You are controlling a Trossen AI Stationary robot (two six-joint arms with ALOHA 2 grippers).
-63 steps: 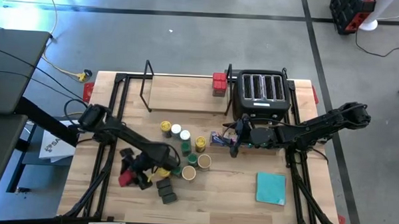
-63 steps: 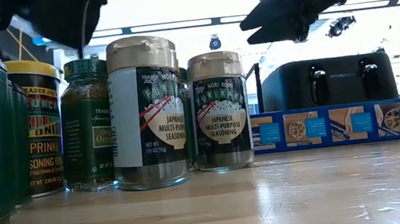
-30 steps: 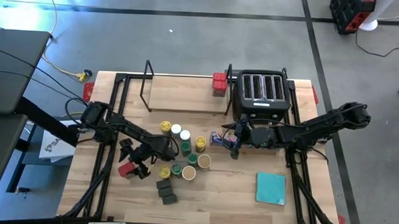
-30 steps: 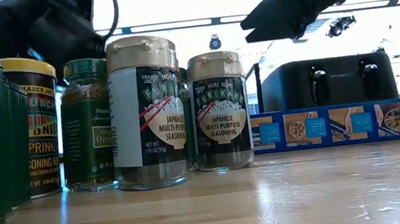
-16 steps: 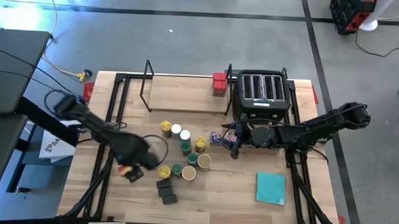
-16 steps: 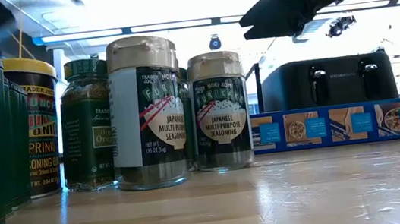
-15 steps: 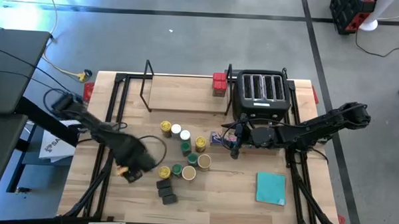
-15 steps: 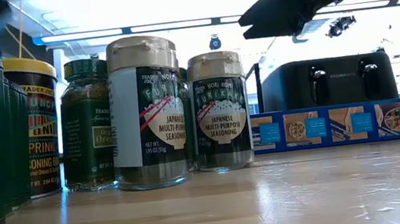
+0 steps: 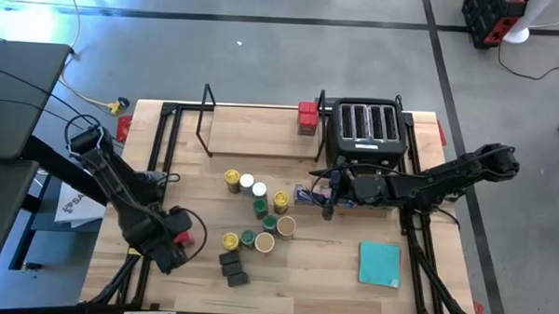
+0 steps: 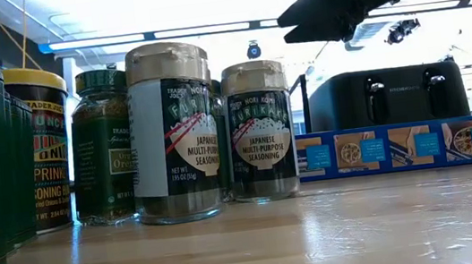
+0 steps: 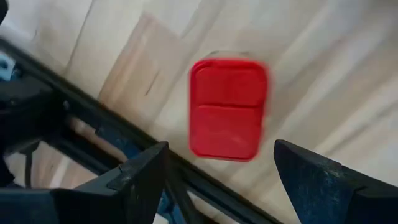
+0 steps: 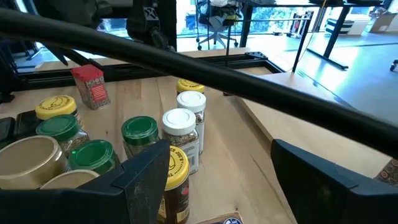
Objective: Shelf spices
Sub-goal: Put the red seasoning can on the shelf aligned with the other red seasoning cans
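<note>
Our left gripper [image 9: 177, 248], fingers [image 11: 140, 180] spread w/ nothing held, hovers over a red tin [image 11: 227, 109] near the table's [image 9: 331, 271] left edge, its long axis running between them; right gripper [image 9: 327, 198] waits released by the toaster [image 9: 366, 130].

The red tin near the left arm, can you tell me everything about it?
The red tin is a small rounded rectangle, glossy like painted metal, with a seam across its lid. It stands alone on the table near the left edge, beside the black frame rail. The left end effector hangs above it, open, touching nothing.
</note>
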